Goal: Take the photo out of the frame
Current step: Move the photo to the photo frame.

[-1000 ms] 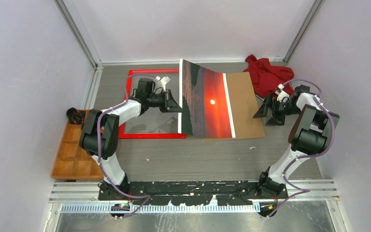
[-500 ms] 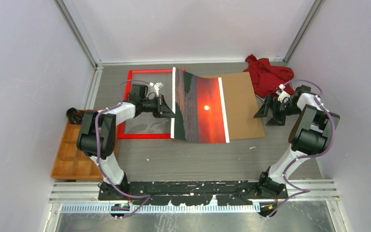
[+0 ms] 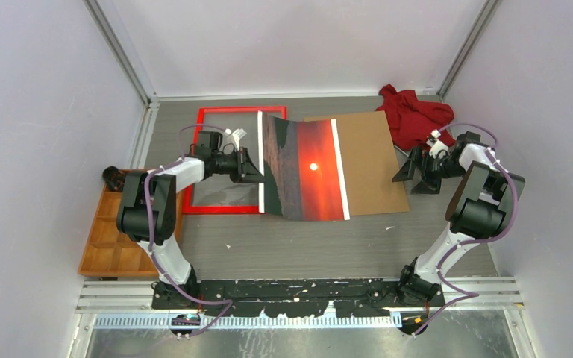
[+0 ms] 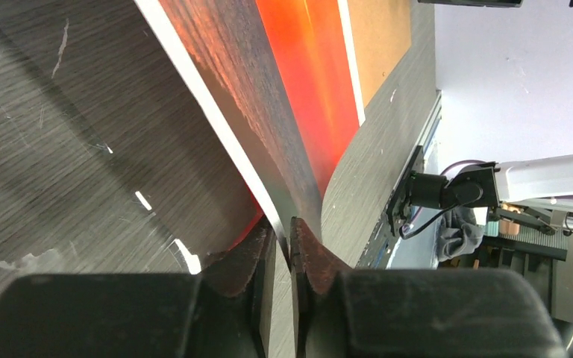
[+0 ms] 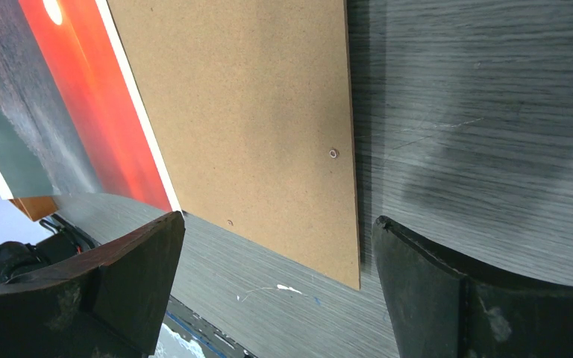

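Note:
The photo, a red-orange sunset print with white strips, lies curved between the red frame and the brown backing board. Its right part rests on the board and its left edge is raised over the frame's right side. My left gripper pinches that left edge. In the left wrist view, the photo runs down into the narrow slit of the left gripper, against one pad. My right gripper stands wide open just right of the board, with only the board's corner and table between its fingers.
A crumpled red cloth lies at the back right, behind the right gripper. A wooden compartment tray sits along the left wall, with a small black object at its far end. Grey walls close in on three sides.
My left gripper has drawn back to the left with the photo's edge. The photo has slid left off part of the board and sagged lower. The right arm has not moved.

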Motion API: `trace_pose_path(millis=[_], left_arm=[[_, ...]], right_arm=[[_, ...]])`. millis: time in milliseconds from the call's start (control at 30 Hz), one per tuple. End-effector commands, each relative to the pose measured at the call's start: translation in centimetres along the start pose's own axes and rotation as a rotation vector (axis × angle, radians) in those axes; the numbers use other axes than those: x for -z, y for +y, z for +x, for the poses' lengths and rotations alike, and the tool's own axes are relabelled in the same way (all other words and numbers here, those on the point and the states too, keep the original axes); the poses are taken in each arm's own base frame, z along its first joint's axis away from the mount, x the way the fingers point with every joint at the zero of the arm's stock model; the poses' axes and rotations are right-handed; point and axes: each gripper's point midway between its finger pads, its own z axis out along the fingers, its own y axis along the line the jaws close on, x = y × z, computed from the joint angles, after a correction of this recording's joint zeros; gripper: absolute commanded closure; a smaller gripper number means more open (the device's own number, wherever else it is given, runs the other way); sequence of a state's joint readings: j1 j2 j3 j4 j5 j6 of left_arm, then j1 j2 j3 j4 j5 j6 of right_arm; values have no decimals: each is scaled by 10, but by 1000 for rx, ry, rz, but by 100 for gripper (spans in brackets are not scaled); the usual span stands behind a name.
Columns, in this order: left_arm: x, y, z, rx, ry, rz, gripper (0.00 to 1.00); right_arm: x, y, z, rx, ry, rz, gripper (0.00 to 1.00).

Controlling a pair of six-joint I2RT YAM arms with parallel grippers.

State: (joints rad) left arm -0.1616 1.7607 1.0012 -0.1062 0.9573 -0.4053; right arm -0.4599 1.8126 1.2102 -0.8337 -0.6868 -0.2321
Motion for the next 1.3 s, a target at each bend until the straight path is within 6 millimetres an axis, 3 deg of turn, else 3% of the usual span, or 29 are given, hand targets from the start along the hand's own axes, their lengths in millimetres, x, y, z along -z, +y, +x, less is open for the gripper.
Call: trace_pose_path(millis=[0,433,767,900,933,967,1000,1067,1167,1267], left_arm=[[4,3,2,-16,-3,-11,83],[20,12,-10,-39,-44,-78,62],[43,6,-19,-85,-94,-118,42],[59,2,-25,-119,-136,-140,28],[63,0,-26,-130,-149,-147,21],[69,0,-27,-140,-160,-156,7],[74,-1,-28,-155,-172,-165,1],[83,-4,-29,-190,-193,-181,0],[111,-2,-36,-223,-253,-226,0],[140,-12,-44,-268,-322,-251,0]], right_arm=[[10,9,-8,29,-48,-12,0],[10,10,-8,28,-47,-18,0],[13,12,-9,34,-58,-16,0],[16,13,-11,37,-68,-11,0],[17,13,-12,40,-72,-7,0],[18,14,-13,45,-78,-3,0],[20,15,-13,46,-83,2,0],[23,16,-15,54,-95,12,0],[28,18,-18,63,-113,26,0],[36,21,-22,77,-139,46,0]])
